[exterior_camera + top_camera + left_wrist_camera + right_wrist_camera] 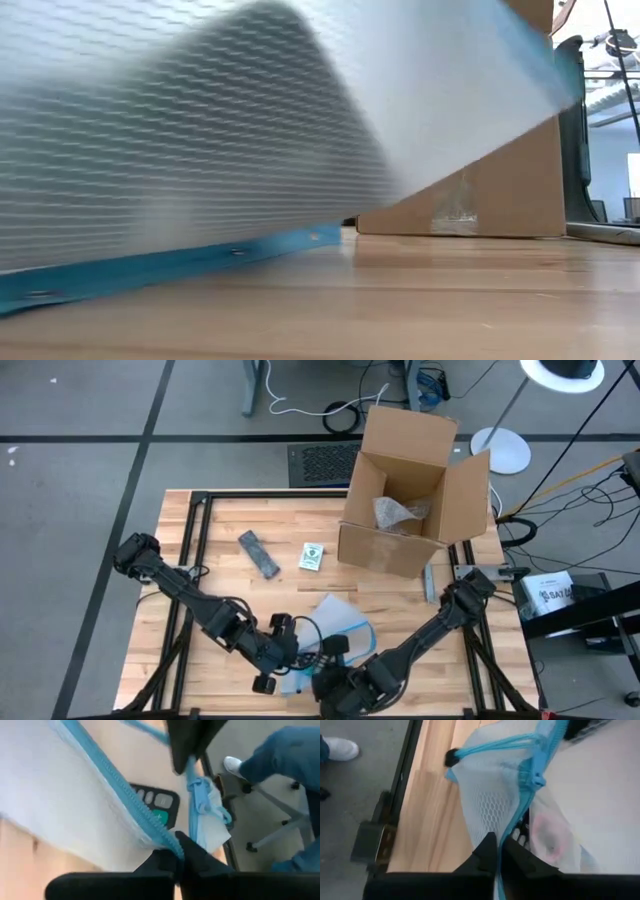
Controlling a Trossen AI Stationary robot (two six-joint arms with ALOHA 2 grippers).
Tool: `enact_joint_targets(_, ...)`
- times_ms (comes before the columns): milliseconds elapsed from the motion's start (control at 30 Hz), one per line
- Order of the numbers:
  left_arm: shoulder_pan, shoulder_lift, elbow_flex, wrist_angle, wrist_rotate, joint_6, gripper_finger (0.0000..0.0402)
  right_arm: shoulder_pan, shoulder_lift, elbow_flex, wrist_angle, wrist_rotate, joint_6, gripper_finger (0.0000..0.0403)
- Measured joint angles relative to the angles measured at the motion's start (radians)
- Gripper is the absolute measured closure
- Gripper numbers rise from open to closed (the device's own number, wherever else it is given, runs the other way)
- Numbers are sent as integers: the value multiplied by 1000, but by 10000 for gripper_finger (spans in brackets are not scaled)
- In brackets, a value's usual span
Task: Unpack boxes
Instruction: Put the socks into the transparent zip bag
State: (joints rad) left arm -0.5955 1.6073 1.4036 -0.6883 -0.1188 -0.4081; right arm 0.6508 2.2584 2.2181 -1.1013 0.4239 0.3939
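The open brown cardboard box (405, 485) stands at the table's far right with crumpled clear plastic (398, 512) inside; the low view shows its side (500, 190). A clear mesh pouch with a blue zipper edge (335, 615) lies near the front middle and fills the low view (200, 130). My left gripper (283, 665) is shut on the pouch's blue zipper edge (150, 820). My right gripper (325, 665) is shut on the same blue edge (520, 805) from the other side. A black device with buttons (156, 804) shows inside the pouch.
A dark grey bar (258, 553) and a small white and green card (312, 556) lie left of the box. A grey strip (428, 582) rests by the box's right front corner. A person's jeans leg (280, 755) and white shoe stand beyond the table's front edge.
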Motion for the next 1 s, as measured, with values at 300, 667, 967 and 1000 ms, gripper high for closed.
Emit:
enact_joint_targets(300,2,0,0,82,-74,66,306,49,-46,0,-115,-15,45,400)
enact_joint_targets(667,30,-1,101,-67,-286,103,158,87,-107,0,-191,-23,49,402)
enact_joint_targets(967,138,-26,96,-465,-401,17,155,112,-125,0,-211,-40,67,402)
enact_joint_targets(1000,150,-26,77,-486,-402,7,155,113,-125,0,-211,-40,67,403)
